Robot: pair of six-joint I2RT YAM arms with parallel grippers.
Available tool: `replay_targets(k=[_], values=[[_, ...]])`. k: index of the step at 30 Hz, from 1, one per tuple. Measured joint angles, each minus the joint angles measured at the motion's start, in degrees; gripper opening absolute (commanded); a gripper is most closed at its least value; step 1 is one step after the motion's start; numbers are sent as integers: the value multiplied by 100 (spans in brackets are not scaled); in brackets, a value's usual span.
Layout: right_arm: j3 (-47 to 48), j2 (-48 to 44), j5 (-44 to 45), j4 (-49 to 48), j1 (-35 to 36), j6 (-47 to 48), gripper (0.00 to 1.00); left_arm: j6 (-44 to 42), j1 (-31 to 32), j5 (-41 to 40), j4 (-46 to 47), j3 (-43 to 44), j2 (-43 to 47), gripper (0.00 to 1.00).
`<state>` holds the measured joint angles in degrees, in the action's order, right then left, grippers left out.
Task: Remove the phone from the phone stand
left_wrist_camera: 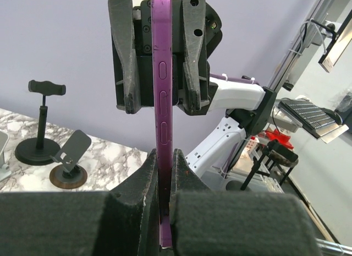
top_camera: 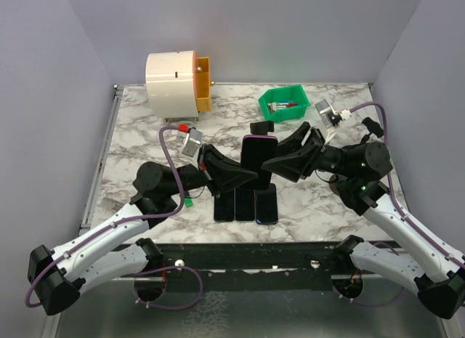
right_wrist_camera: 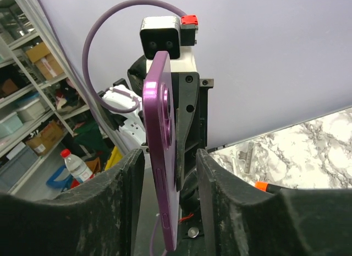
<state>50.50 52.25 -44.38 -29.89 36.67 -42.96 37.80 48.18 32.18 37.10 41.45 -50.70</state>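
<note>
Purple phone [top_camera: 259,153] is up off the surface, between the arms, just in front of what looks like the phone stand [top_camera: 261,127]. Left gripper [left_wrist_camera: 164,158] is pinched on its faces. Right gripper [right_wrist_camera: 169,157] gapes around it, gripping nothing. Best closed before the left one lets go. Long axis runs up and down, screen facing the near side.

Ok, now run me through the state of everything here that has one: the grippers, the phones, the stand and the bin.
purple phone, upright, standing on edge between both grippers.
left gripper, shut on the purple phone's edge.
right gripper, open, straddling the purple phone.
phone stand, mostly hidden; contact with the purple phone cannot be told.
three spare phones, lying flat, side by side.
green bin, upright, holding small items.
</note>
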Motion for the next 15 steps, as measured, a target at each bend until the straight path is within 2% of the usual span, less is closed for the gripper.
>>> replay_targets(k=[15], values=[[0, 35, 7, 118, 2, 162, 21, 57, -7, -4, 4, -2, -74, 0]])
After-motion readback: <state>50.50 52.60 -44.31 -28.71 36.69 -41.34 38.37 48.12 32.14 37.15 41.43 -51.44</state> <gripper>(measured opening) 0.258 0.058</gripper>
